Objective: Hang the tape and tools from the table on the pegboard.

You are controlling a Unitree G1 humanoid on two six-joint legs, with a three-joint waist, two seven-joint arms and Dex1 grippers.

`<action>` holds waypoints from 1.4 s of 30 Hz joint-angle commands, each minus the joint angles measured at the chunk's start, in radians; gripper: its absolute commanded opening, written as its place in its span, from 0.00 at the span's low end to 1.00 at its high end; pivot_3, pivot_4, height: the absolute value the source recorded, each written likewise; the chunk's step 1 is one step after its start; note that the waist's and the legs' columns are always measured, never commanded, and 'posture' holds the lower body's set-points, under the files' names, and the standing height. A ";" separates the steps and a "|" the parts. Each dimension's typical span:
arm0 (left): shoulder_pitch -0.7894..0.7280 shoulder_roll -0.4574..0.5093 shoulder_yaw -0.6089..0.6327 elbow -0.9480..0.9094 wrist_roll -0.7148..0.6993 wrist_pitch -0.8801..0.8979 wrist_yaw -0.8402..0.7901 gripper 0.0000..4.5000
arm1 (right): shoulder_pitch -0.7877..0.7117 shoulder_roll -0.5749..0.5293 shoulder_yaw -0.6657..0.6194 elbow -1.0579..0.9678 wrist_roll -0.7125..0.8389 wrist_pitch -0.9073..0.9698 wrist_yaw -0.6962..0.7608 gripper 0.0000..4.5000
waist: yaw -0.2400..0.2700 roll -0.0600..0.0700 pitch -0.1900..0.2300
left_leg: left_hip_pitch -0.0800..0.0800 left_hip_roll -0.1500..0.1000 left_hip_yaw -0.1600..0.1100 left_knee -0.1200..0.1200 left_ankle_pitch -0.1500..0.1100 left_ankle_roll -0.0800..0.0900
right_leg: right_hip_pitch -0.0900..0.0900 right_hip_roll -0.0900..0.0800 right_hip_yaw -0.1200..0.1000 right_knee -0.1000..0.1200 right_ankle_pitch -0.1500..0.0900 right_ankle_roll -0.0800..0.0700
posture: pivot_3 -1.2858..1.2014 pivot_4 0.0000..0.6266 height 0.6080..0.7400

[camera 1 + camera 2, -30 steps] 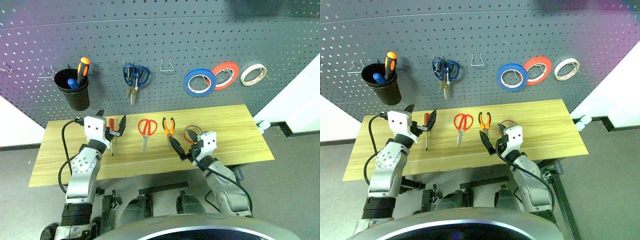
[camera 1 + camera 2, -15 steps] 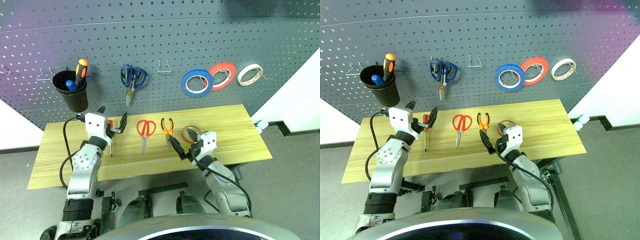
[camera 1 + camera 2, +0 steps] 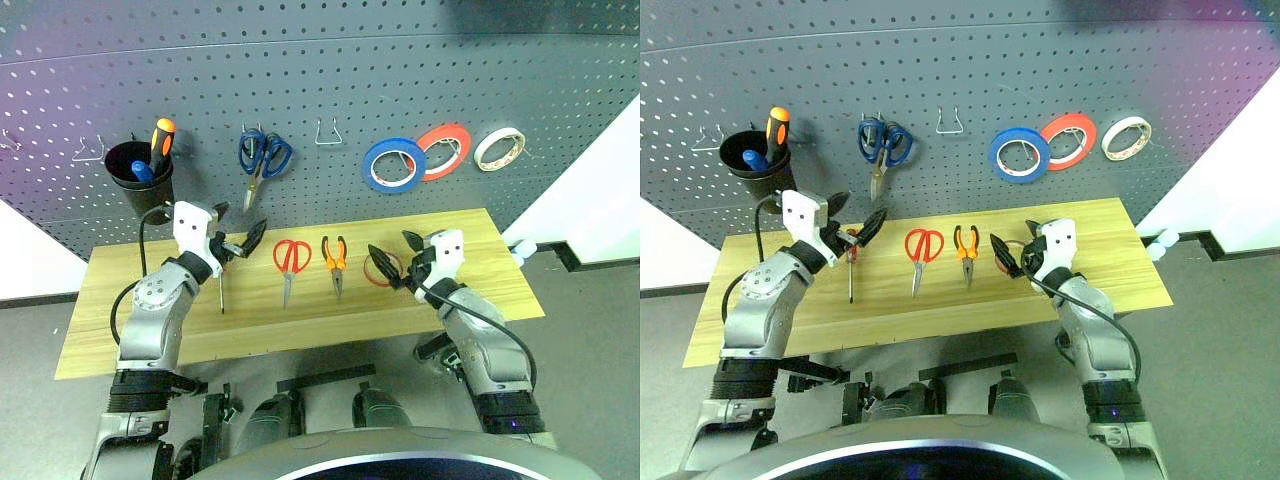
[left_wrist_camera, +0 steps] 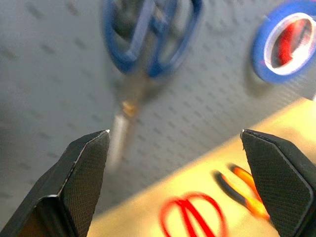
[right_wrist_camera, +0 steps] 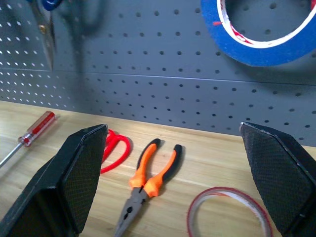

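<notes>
Dark grey pegboard (image 3: 330,90) with its grid of pale holes is filling the top half of the frame, and the long light-wood plank bench (image 3: 480,285) is sitting right under it across the middle.

Progress-wise, looks like nothing's been hung yet. All four task items are lying flat on the bench in a row: the small thin red-handled screwdriver (image 3: 222,283) at centre left, the red-handled scissors (image 3: 291,258) next, the orange-and-black-handled pliers (image 3: 335,257) in the middle, and the slim dark reddish tape ring (image 3: 380,269) just right of them. An empty wire hook (image 3: 332,131) is waiting near top centre, and more are hanging at the far left.

Already on the board, not part of the job: blue-handled scissors (image 3: 262,154), a black cup (image 3: 143,181) holding an orange-and-black screwdriver, plus blue (image 3: 392,165), red-orange (image 3: 446,150) and white (image 3: 501,148) tape rolls at upper right.

Left end effector (image 3: 236,232) is hovering over the screwdriver with its fingers spread wide, gripping nothing. Right end effector (image 3: 396,259) is hanging right at the tape ring, also spread wide and empty.

No readable brand or writing anywhere, as far as I can make out.
</notes>
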 commanded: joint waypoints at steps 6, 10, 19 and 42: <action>-0.012 0.132 -0.051 -0.042 -0.099 0.154 -0.258 0.99 | -0.058 -0.039 -0.035 0.049 0.009 0.011 0.032 1.00 | 0.003 0.003 0.002 | 0.000 0.000 0.000 0.000 0.000 0.000 | 0.000 0.000 0.000 -0.001 0.000 0.000 | 0.44 0.34 0.87; -0.010 0.235 -0.060 -0.112 -0.202 0.305 -0.411 0.99 | -0.073 -0.069 -0.006 0.085 -0.035 -0.013 0.050 1.00 | 0.002 0.005 0.010 | 0.000 0.000 0.000 0.000 0.000 0.000 | 0.000 -0.001 0.001 -0.001 0.000 0.000 | 0.45 0.38 0.87; -0.090 0.300 -0.049 -0.168 -0.247 0.380 -0.447 0.99 | -0.072 -0.046 0.028 0.103 -0.054 -0.025 0.059 1.00 | 0.022 0.008 0.033 | 0.000 0.000 0.000 -0.001 0.000 0.001 | -0.001 -0.001 0.002 -0.002 -0.001 -0.002 | 0.46 0.43 0.87; -0.100 0.220 -0.028 -0.205 -0.239 0.351 -0.330 0.99 | -0.142 -0.136 0.091 0.117 -0.137 0.242 0.071 1.00 | 0.028 0.003 0.140 | -0.007 0.000 0.000 -0.002 0.001 0.003 | -0.007 -0.002 0.002 -0.003 0.000 -0.001 | 0.46 0.63 0.87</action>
